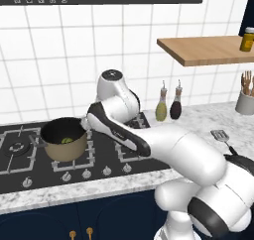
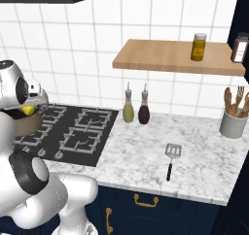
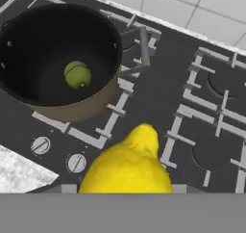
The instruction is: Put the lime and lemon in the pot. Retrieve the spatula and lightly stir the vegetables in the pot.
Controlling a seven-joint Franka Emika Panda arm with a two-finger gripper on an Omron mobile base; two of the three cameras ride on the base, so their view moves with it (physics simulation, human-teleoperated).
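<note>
The yellow lemon (image 3: 127, 165) fills the bottom of the hand view, and my gripper (image 2: 30, 107) is shut on it. It hangs over the hob just right of the pot (image 3: 72, 109), above the pot's height. The tan pot (image 1: 63, 144) stands on a left burner with the green lime (image 3: 77, 74) lying on its dark bottom. In the left base view my hand (image 1: 89, 120) is close to the pot's right rim. The spatula (image 2: 172, 152) lies flat on the marble counter to the right, its grey slotted head (image 1: 220, 134) pointing toward the wall.
Two bottles (image 2: 135, 109) stand at the wall beside the hob. A grey holder with wooden utensils (image 2: 234, 116) is at the far right. A wooden shelf (image 2: 175, 55) with jars hangs above the counter. Knobs (image 1: 86, 173) line the hob's front.
</note>
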